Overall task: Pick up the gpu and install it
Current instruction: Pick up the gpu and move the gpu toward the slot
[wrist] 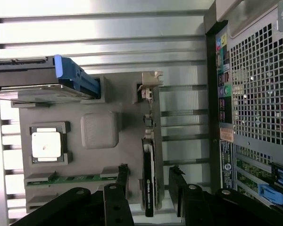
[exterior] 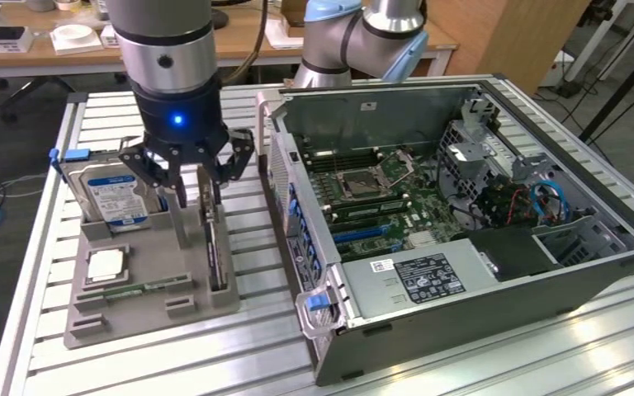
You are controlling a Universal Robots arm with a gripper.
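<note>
- The slatted metal tabletop (exterior: 494, 363) carries everything.
- An open computer case (exterior: 581, 272) lies on its side towards the exterior view's right, with its motherboard (exterior: 372, 190) facing up.
- The arm (exterior: 168, 58) comes straight down over the grey holder (exterior: 212, 305). Its wrist is vertical, a blue light glows on it, and the jaws point down.
- The holder sits just beside the case, on the exterior view's left.
- A hard drive (exterior: 113, 194) with a blue-and-white label leans at the holder's far end.
- The gpu (wrist: 148, 174) stands on its long edge in the holder's slot nearest the case, its silver bracket (wrist: 151, 84) at one end.
- The jaws are spread apart, one on each side of the gpu. The wrist view shows a gap on both sides, and they grip nothing.
- A processor chip (exterior: 106, 266) and a memory stick (exterior: 141, 289) lie in their own recesses.
</note>
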